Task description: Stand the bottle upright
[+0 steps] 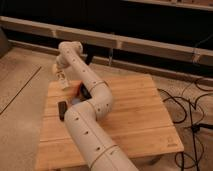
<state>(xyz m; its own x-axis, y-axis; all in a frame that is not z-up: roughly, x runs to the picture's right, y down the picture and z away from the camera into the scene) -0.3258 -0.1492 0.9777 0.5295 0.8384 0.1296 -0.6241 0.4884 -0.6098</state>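
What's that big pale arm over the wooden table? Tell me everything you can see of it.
The arm is cream-coloured and looks like smooth plastic: thick tubes joined by rounded joints, with small dark dots along them. It rises from the bottom edge, crosses above the wooden table, bends at an elbow, and stretches toward the far left corner. There it turns down, ending in the gripper, closed, well above the tabletop. Whether it touches or holds anything cannot be told.

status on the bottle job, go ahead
Gripper shut, over table, far left corner. Bottle not clearly made out. Dark object lies on table beside arm.
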